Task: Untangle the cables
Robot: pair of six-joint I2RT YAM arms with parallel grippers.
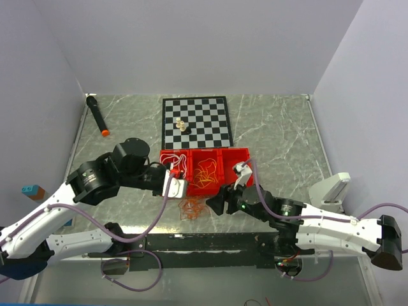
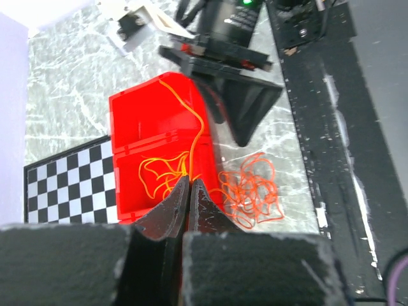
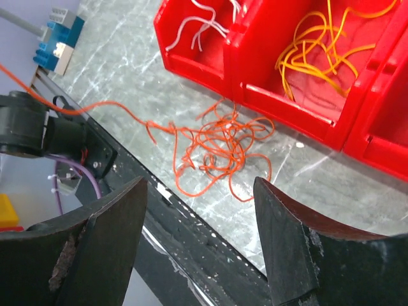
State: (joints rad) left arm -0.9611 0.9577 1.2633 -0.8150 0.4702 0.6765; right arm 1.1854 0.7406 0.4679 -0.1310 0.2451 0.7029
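- I read this as mid-sort. The white cables [image 3: 197,25] lie in one end compartment of the red tray [image 3: 299,118] and the yellow-orange cables [image 3: 319,57] in the middle one. The red-orange tangle [image 3: 217,146] sits loose on the desk [image 1: 280,140], just in front of the tray's near wall.
- My left tool [image 2: 189,186] is closed tight high above the tray. One yellow-orange strand [image 2: 201,127] meets its tips and looks pinched there, though I can't see the contact itself.
- That strand's long axis runs away from the tips, over the divider and across the other end compartment to its far rim. That is along the tray's length, toward my right side.
- My right tool [image 3: 199,185] hangs over the red-orange tangle with its fingers spread wide and nothing between them.
- The tangle is a roughly round knot of loops with no clear axis. One red-orange strand [image 3: 102,103] trails out of it across the desk toward the left arm's side and leaves the right wrist view, so I can't tell where it ends.
- Next, as I judge it, the right tool should come down on an outer loop rather than the dense middle and close. It should then draw away from the trailing end, so the loops open instead of tightening.
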